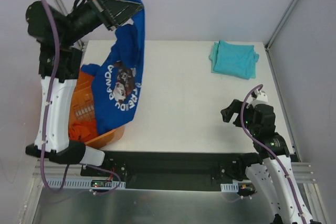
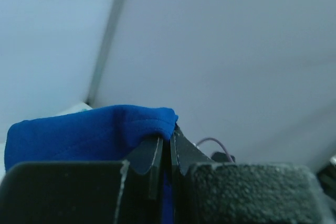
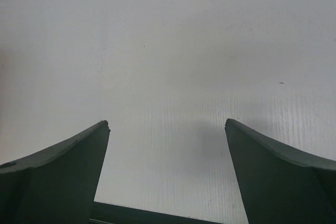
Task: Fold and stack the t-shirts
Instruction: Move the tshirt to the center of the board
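The left gripper (image 1: 137, 8) is clamped on a fold of the royal blue t-shirt (image 1: 123, 77), raised high at about 11 o'clock in the top view. The left wrist view confirms the jaws are pressed together on cloth. The shirt hangs in a twisted drape, and its lower part lies across the rim of the orange tub (image 1: 113, 136) at 9 o'clock. The step in hand appears to be drawing this shirt out for spreading on the bench (image 1: 178, 108). The hem should clear the tub rim before any sideways travel, or the tub may drag. The right gripper (image 1: 231, 113), jaws apart over bare bench at 4 o'clock, is free to take a second corner. The tub holds the red t-shirt (image 1: 83, 128), bunched at its near end and partly covered by blue cloth. The light teal t-shirt (image 1: 234, 59) lies folded at 1 o'clock, well apart from the tub.
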`<state>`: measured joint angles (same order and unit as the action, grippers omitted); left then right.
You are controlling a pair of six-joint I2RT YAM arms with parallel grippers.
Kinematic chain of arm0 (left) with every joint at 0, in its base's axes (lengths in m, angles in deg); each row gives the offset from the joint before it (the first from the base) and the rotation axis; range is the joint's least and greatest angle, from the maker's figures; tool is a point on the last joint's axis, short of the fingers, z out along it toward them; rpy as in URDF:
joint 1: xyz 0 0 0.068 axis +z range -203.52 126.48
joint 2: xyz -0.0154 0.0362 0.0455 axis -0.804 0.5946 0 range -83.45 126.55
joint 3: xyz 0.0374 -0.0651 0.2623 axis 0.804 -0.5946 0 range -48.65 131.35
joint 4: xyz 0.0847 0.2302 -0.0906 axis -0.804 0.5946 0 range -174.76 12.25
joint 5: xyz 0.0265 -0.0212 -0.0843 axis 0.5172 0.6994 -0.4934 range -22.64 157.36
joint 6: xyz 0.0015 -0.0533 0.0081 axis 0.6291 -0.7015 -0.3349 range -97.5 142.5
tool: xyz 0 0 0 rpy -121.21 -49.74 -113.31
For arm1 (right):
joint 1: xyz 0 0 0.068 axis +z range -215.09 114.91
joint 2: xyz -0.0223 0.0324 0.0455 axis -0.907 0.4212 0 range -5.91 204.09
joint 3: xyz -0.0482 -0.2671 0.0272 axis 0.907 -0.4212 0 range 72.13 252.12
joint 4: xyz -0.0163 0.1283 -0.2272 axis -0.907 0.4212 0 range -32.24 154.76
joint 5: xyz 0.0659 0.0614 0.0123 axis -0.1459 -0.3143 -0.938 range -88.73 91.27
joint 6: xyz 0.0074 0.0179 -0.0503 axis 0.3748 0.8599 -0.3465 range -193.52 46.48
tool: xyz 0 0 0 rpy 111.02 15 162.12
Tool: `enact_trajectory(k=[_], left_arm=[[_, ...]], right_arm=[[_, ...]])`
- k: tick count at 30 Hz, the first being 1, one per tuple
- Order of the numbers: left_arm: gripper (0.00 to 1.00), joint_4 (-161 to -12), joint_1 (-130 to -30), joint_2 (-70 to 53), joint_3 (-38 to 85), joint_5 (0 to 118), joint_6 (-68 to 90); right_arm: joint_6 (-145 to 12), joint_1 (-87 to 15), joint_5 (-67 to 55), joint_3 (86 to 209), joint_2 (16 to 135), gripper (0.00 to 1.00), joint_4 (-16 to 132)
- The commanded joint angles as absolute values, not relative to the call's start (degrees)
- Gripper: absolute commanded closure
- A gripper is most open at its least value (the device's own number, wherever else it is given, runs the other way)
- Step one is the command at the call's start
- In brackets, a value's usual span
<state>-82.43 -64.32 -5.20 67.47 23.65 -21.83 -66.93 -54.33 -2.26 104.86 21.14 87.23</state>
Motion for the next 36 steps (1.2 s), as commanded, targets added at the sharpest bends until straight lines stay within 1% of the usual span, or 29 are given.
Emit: enact_trajectory(k=[1, 3, 6, 9, 11, 15, 20, 23, 24, 26, 28, 30, 32, 33, 34, 35, 36], left_arm=[[1.0, -87.7, -73.1, 4.7, 83.1, 18.1, -25.9], [1.0, -87.8, -77.1, 11.2, 90.5, 18.7, -26.4], [1.0, -87.9, -82.4, 16.9, 96.3, 21.9, -25.2], [1.0, -88.3, -87.8, 19.7, 98.8, 24.2, -21.2], [1.0, -88.7, -90.4, 19.6, 98.2, 25.3, -18.2], [1.0, -88.6, -95.6, 18.1, 93.0, 27.2, -10.6], [1.0, -88.6, -96.3, 17.4, 88.2, 26.4, -10.5], [1.0, -88.2, -96.2, 17.1, 86.7, 24.9, -10.0], [1.0, -88.2, -96.3, 16.7, 86.1, 24.6, -9.8], [1.0, -88.2, -96.2, 15.1, 83.8, 24.8, -9.1], [1.0, -88.2, -96.2, 13.3, 82.2, 24.7, -8.4], [1.0, -88.0, -96.2, 12.0, 79.3, 24.6, -7.4], [1.0, -87.6, -96.2, 9.3, 74.7, 24.7, -6.1], [1.0, -87.4, -96.1, 8.1, 72.5, 25.6, -5.5], [1.0, -87.0, -96.2, 5.3, 70.1, 26.4, -4.8], [1.0, -86.5, -96.2, 3.8, 64.9, 27.5, -2.9], [1.0, -85.9, -96.1, 0.3, 61.9, 31.3, -1.8]], right_arm=[[-67.5, -53.9, -3.2, 104.5, 19.4, 0.03, 86.5], [-67.5, -53.9, -3.6, 104.3, 18.7, 0.03, 86.1], [-67.5, -53.9, -3.5, 103.9, 18.0, 0.03, 86.1], [-67.4, -54.0, -2.8, 103.9, 17.3, 0.03, 86.1], [-67.3, -53.9, -2.2, 103.9, 16.9, 0.03, 86.2], [-67.2, -53.9, -0.9, 103.7, 16.7, 0.03, 86.5], [-67.4, -53.9, -4.6, 103.5, 18.3, 0.03, 85.4], [-67.2, -54.0, -15.9, 102.2, 21.2, 0.03, 80.0], [-65.4, -54.0, -22.4, 101.7, 22.4, 0.03, 75.3], [-61.9, -53.8, -27.4, 100.6, 27.6, 0.03, 68.0], [-55.7, -53.3, -27.6, 102.0, 35.0, 0.03, 65.9], [-54.2, -51.0, -29.4, 103.7, 41.5, 0.03, 61.6], [-57.1, -47.5, -29.1, 107.1, 44.4, 0.03, 60.0], [-58.8, -43.3, -25.0, 108.7, 47.1, 0.03, 61.3], [-61.4, -41.4, -21.9, 110.8, 48.5, 0.03, 63.5], [-62.1, -39.9, -18.8, 113.7, 49.9, 0.03, 67.3], [-62.1, -38.0, -13.9, 114.7, 52.3, 0.03, 68.5]])
